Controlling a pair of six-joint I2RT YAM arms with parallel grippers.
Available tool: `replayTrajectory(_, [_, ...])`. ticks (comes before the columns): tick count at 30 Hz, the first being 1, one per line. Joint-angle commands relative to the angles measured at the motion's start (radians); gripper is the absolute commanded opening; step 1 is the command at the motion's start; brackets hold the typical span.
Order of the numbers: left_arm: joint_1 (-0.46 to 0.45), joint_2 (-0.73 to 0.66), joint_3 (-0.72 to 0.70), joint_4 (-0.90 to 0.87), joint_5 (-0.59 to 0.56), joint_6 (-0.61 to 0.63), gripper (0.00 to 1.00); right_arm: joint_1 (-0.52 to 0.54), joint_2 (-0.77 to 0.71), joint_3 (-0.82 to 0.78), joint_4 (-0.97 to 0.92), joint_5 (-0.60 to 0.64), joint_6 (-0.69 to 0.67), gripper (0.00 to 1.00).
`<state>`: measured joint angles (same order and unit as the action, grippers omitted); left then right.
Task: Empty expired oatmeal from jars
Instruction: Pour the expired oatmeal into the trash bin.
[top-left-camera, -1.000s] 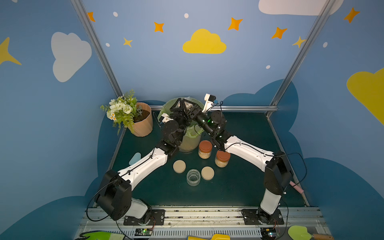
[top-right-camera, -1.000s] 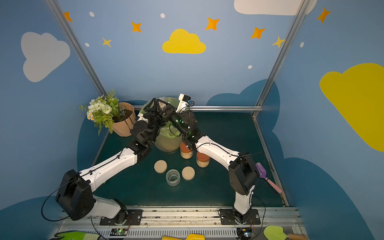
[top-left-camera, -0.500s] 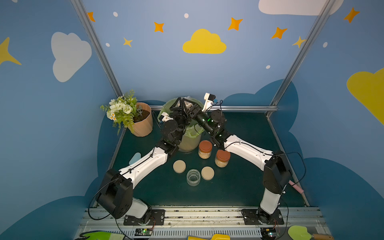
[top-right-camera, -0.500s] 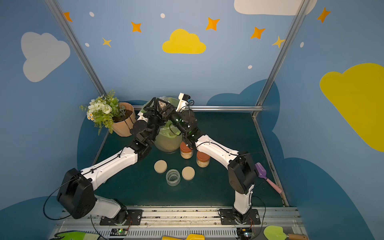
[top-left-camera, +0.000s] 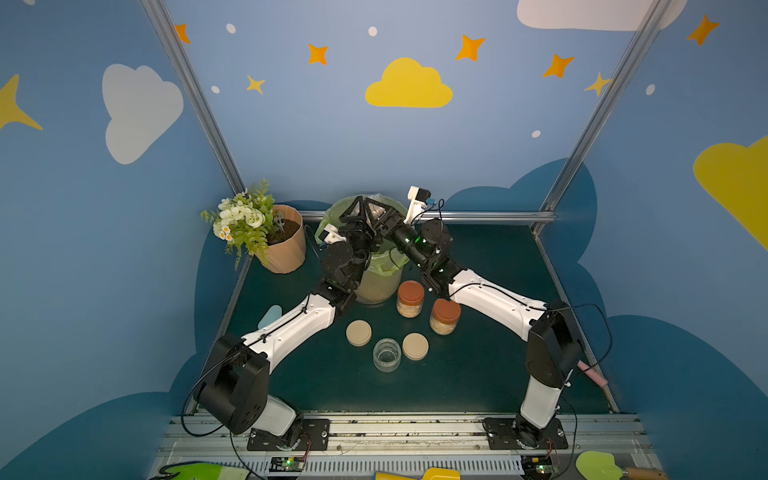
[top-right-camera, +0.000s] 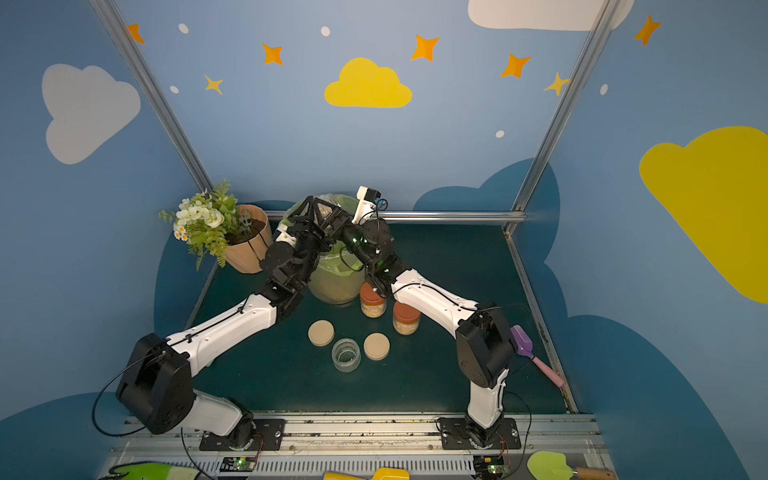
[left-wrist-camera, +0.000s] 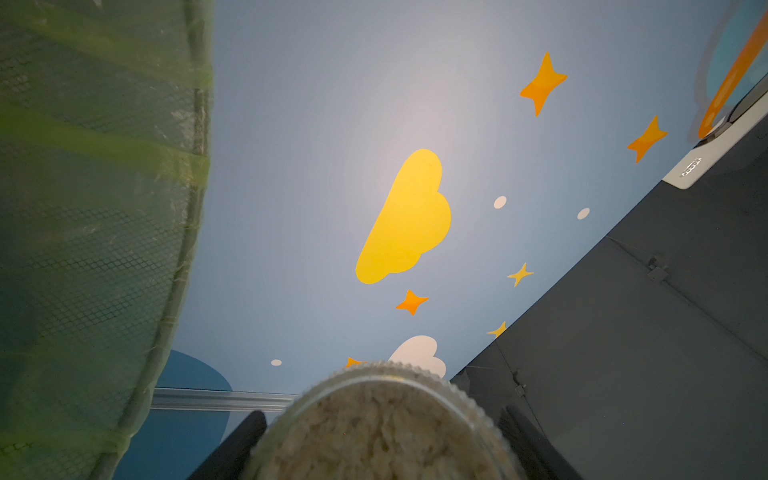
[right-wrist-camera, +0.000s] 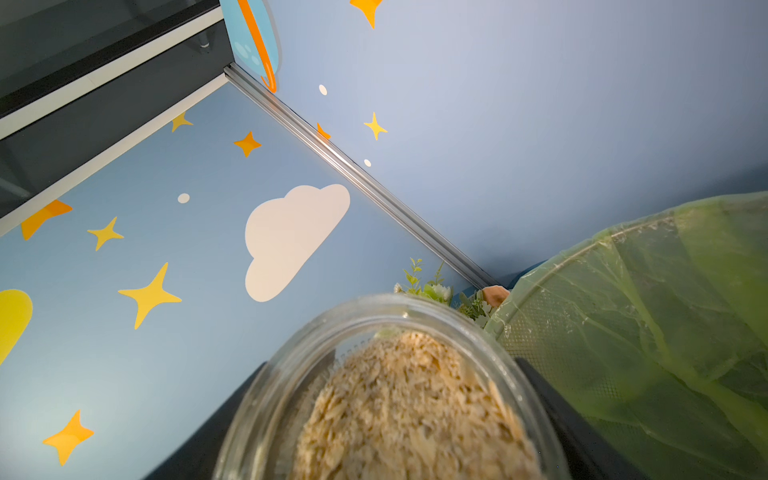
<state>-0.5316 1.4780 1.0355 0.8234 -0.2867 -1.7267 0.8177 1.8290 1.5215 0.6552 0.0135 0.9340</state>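
Both grippers meet above the green-bagged bin (top-left-camera: 380, 282). In the left wrist view my left gripper (left-wrist-camera: 382, 432) is shut on a clear glass jar (left-wrist-camera: 382, 415) full of pale oatmeal (left-wrist-camera: 374, 440). One dark finger sits on each side of the glass. The right gripper (right-wrist-camera: 399, 399) is likewise shut on an open jar (right-wrist-camera: 291, 365) with tan oatmeal (right-wrist-camera: 407, 407) in it, next to the bin's rim (right-wrist-camera: 582, 253). In both top views the left gripper (top-left-camera: 356, 211) and the right gripper (top-left-camera: 381, 215) hide the held jar. Two orange-lidded jars (top-left-camera: 410, 298) (top-left-camera: 445, 316) of oatmeal stand on the table.
An empty lidless jar (top-left-camera: 387, 354) stands between two beige lids (top-left-camera: 358, 332) (top-left-camera: 415, 345) near the table's middle. A flower pot (top-left-camera: 286, 249) is at the back left. A purple scoop (top-right-camera: 521, 340) lies by the right edge and a pale blue object (top-left-camera: 270, 316) by the left arm.
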Motion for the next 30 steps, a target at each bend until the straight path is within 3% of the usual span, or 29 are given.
replayTrajectory(1, [0.012, 0.007, 0.004, 0.033, 0.033, 0.047, 0.27, 0.025, 0.0, 0.018, -0.018, -0.064, -0.025, 0.43])
replayTrajectory(12, [0.024, 0.02, 0.003, 0.033, 0.047, 0.05, 0.21, 0.024, 0.006, 0.014, -0.012, -0.058, -0.01, 0.48])
replayTrajectory(30, [0.064, 0.049, 0.017, 0.05, 0.115, 0.07, 0.14, 0.003, 0.018, 0.002, -0.016, -0.06, 0.05, 0.81])
